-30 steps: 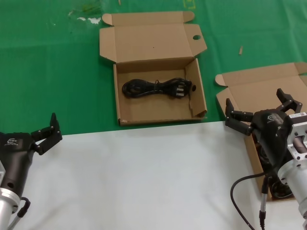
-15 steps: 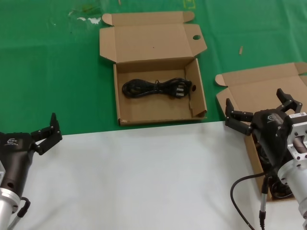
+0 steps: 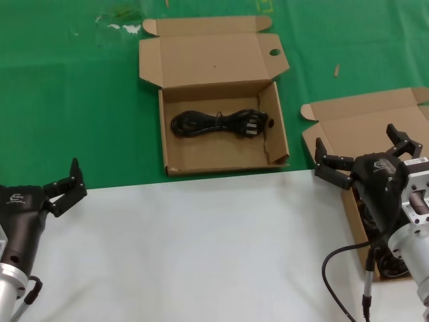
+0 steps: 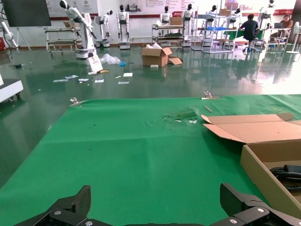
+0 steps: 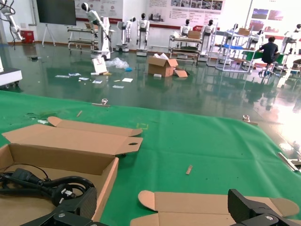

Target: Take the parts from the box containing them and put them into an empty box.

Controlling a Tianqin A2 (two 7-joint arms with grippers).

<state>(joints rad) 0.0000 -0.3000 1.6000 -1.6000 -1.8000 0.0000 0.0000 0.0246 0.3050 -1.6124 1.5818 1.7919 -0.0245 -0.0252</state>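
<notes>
Green cloth (image 3: 67, 100) covering the far part of the table, white sheet (image 3: 194, 248) lying across the near part. Behind, in both wrist views, a glossy hall floor with rows of white robots and an open carton.

Starting at the left: left gripper (image 3: 68, 185) hovering over the front edge of the green cloth, fingers spread wide, holding nothing and touching nothing. Sitting well apart from both boxes.

Moving to the middle: box with holes (image 3: 278, 144) lying open on the green cloth, lid folded back, oval hole near the lid's right corner. Holding one power cord (image 3: 214, 124), a black looped bundle with its plug toward the right, resting along the back half of the floor.

Ending at the right: right gripper (image 3: 358, 157) hanging over the left wall of the plain box (image 3: 355, 121), fingers spread wide and empty. More black cord (image 3: 375, 258) lying inside, mostly hidden behind the arm, count impossible to tell.

Counting up: two boxes, two grippers, one cord fully visible. Showing a small white logo on each gripper housing, too small for reading; wall posters in the hall also unreadable.
</notes>
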